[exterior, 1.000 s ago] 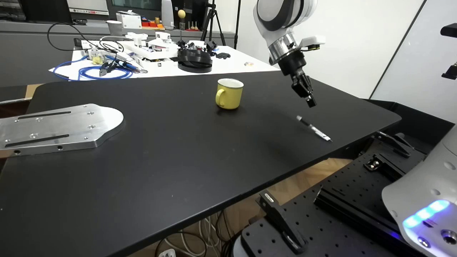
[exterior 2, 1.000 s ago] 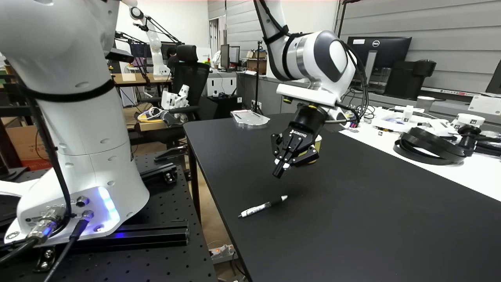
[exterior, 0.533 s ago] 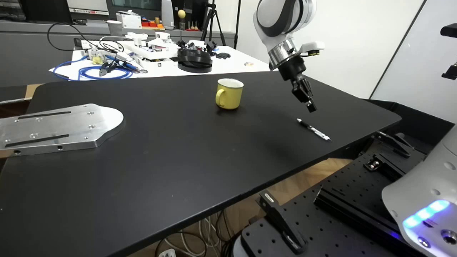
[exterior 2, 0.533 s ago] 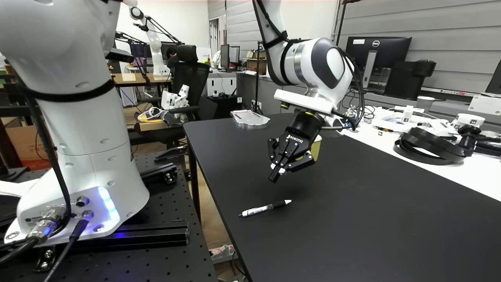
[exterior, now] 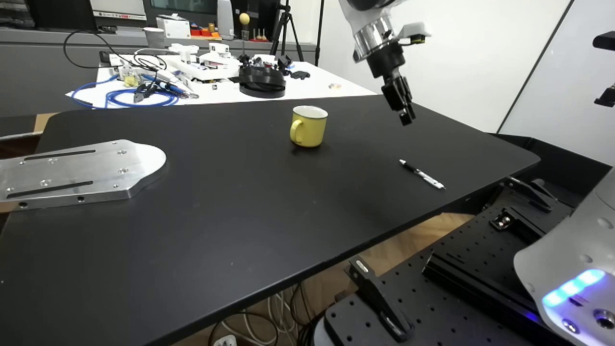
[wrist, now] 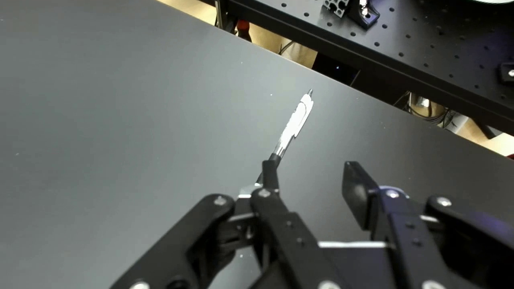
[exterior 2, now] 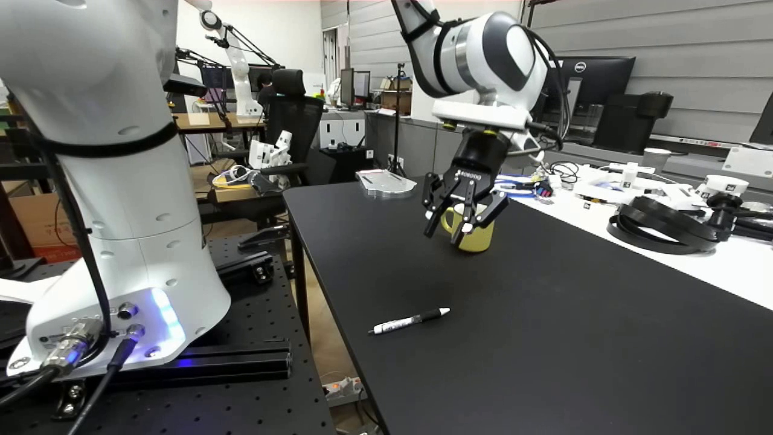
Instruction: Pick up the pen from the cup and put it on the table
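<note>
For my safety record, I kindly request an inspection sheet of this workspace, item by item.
Surface: black table, matte finish.
Job's things: pen lies on the table; yellow cup stands upright, apart from it.
Clutter: metal plate on the black table; crowded white table alongside.
Gripper: jaws open above the table, nothing held.
Cables: blue cable coiled on the white table; black cables at the robot base.
Surroundings: office chair and white wall.

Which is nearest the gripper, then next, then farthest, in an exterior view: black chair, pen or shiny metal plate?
From the gripper:
1. The pen, on the table, lower down.
2. The shiny metal plate, at the table's far end.
3. The black chair, farther back, toward picture left.
</note>
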You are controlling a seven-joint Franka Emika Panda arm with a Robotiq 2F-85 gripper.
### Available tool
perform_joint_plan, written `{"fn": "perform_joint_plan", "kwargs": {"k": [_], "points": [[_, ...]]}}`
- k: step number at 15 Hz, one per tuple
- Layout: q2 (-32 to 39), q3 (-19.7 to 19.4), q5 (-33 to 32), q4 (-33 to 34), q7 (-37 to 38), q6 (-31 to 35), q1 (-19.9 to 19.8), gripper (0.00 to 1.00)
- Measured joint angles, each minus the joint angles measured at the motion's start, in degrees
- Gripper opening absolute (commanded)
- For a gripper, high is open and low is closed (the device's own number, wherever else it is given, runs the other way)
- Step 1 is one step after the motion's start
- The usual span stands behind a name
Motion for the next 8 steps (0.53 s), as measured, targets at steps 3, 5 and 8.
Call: {"fn": "perform_joint_plan", "kwargs": {"k": [3, 5, 8], "points": [[-5.96, 1.25, 0.00, 0.69, -0.10, -1.79, 1.65, 0.98], [-9.65, 2.31, 0.05, 0.69, -0.32, -2.17, 2.96, 1.00], [-12.47, 3.29, 0.23, 0.11, -0.83, -1.90, 4.53, 1.00]]}}
